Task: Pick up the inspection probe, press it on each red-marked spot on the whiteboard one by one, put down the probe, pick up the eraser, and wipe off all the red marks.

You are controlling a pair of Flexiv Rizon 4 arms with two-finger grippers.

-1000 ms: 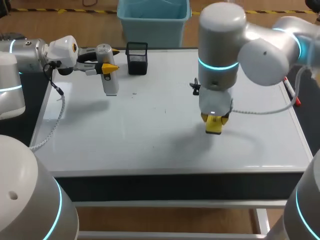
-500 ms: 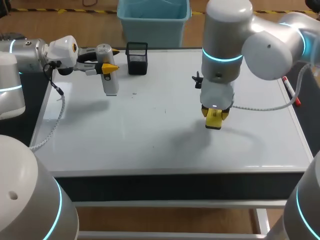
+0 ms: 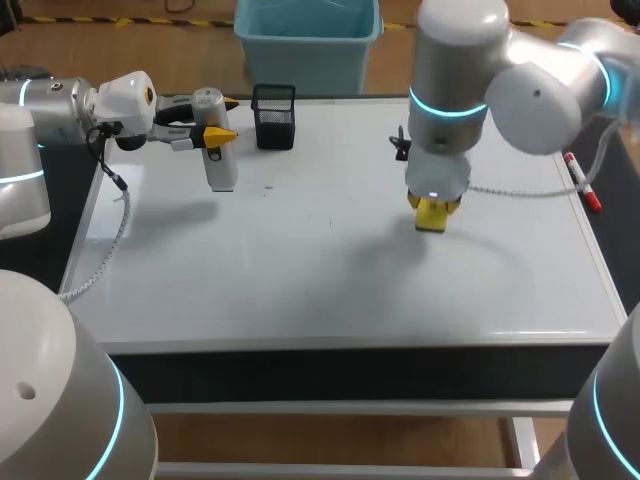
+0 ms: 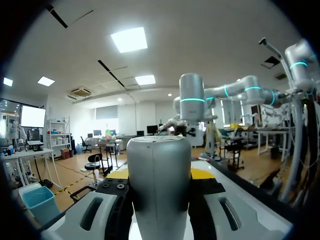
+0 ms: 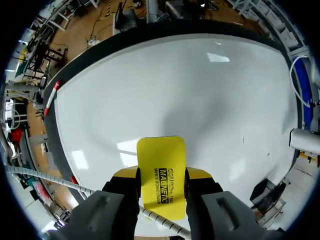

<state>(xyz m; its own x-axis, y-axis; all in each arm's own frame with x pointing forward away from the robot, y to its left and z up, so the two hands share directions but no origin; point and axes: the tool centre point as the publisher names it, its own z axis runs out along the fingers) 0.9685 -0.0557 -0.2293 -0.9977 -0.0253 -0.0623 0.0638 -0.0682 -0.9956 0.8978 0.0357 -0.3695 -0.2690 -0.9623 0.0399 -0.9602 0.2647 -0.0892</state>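
Observation:
The grey cylindrical probe [image 3: 218, 160] stands upright at the whiteboard's [image 3: 300, 260] back left. My left gripper [image 3: 212, 118] is shut on the probe's upper part from the side. In the left wrist view the probe [image 4: 159, 200] fills the space between the fingers of my left gripper [image 4: 159, 175]. Over the board's middle right, my right gripper [image 3: 432, 207] points down, shut on the yellow eraser [image 3: 432, 217]. The right wrist view shows the eraser [image 5: 161, 155] sticking out ahead of my right gripper [image 5: 161, 175], over the white board [image 5: 200, 90]. I see only small dark specks on the board.
A black mesh pen holder [image 3: 274, 117] stands at the back of the board, just right of the probe. A red marker [image 3: 582, 185] lies along the board's right edge, and the right wrist view also shows the marker [image 5: 51, 97].
My right arm has carried the eraser toward the back of the board and slightly to the right. The left arm and the probe have kept still.

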